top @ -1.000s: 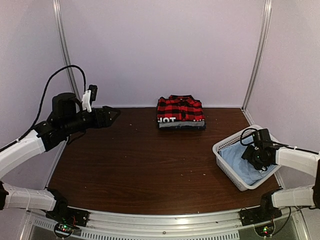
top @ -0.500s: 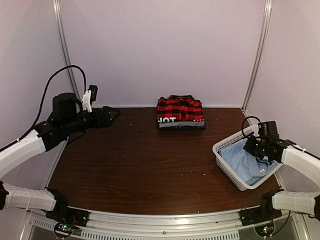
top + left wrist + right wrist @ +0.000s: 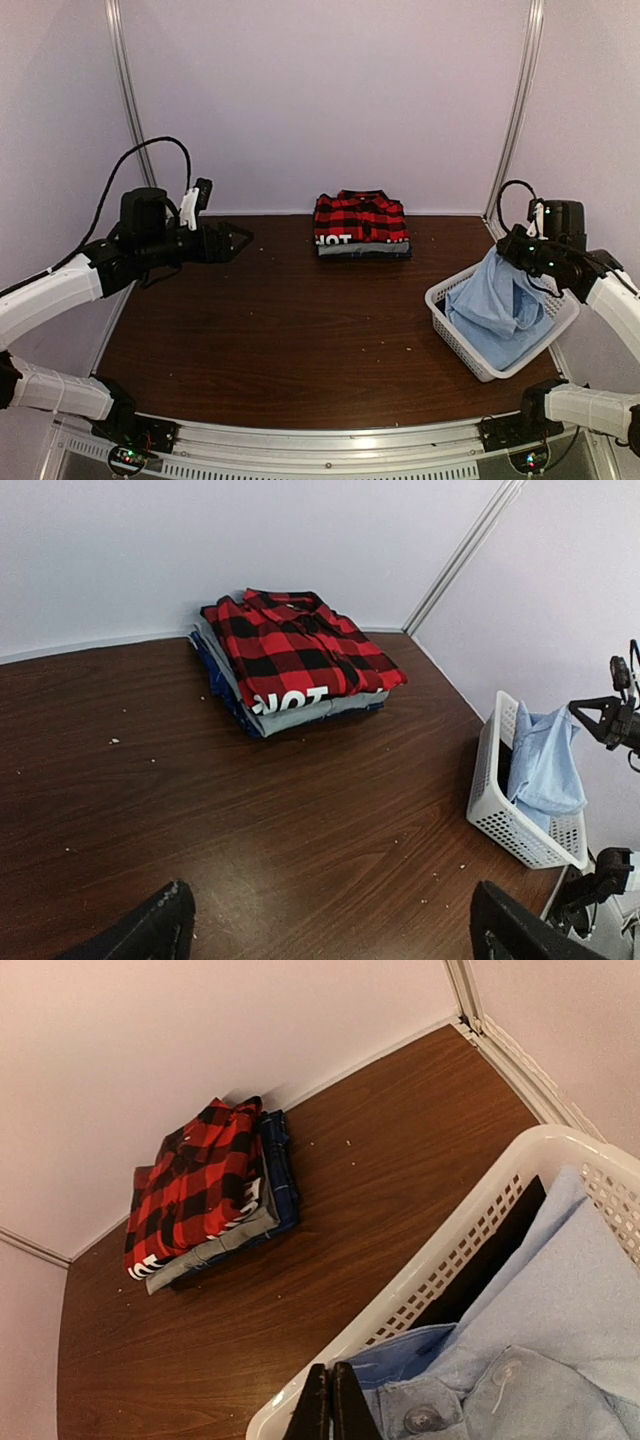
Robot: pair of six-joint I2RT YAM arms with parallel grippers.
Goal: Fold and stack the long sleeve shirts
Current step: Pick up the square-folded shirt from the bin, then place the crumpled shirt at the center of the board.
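Dark wood counter (image 3: 260, 330) holds the folded red-and-black plaid shirt (image 3: 360, 217) atop a stack (image 3: 365, 249) by the back wall (image 3: 320, 100), while the right jaws pinch the light blue shirt (image 3: 495, 305) half out of the white basket (image 3: 468, 356) and the left jaws hover spread.

Top external sits high behind the arm bases, facing down and toward the back wall, far enough off to take in the whole table (image 3: 250, 340). Left wrist cam is low over the table's left side, facing right and back, with the left gripper (image 3: 335, 935) tips in its bottom corners. Right wrist cam is close over the basket (image 3: 462, 346) rim, facing left and back, with the right gripper (image 3: 331, 1405) tips at its bottom edge. All three share the folded stack topped by the plaid shirt (image 3: 360, 216) and the basket with the light blue shirt (image 3: 500, 300).
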